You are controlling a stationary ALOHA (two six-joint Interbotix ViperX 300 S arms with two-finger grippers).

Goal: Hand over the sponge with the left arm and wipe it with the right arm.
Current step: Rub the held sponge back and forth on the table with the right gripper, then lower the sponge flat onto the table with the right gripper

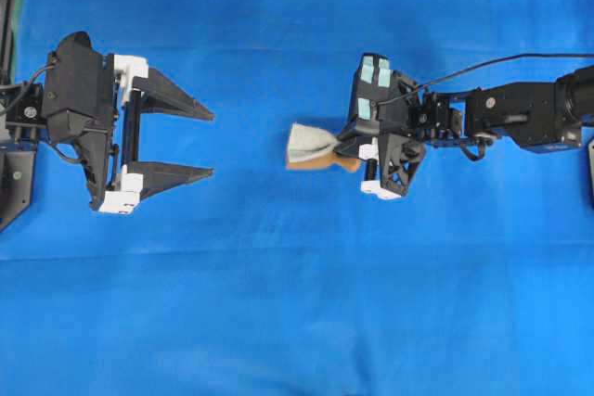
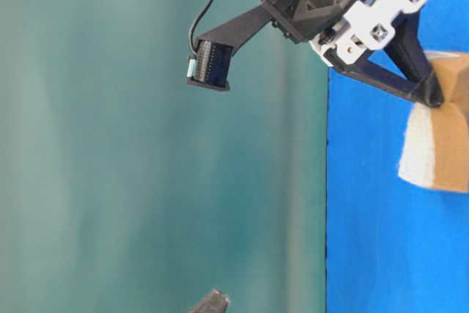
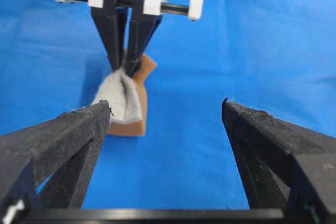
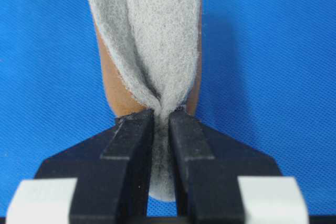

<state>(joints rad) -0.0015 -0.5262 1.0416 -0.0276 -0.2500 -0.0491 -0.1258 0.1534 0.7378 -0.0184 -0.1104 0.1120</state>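
The handover looks done: the right gripper (image 1: 345,157) pinches the sponge (image 1: 309,146) hard enough to crease it, near the middle of the blue table (image 1: 297,303). The left gripper (image 1: 212,143) stands wide and empty toward the left edge. Wiping seems next, which calls for pressing the sponge flat and sweeping it.

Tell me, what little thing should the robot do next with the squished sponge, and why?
Probably drag it sideways across the cloth. The right gripper is already pinching the sponge so hard that it folds, and the left gripper stands wide open and apart, holding nothing, so the handover looks finished. The sponge sits low over the blue cloth, and wiping is the step left.
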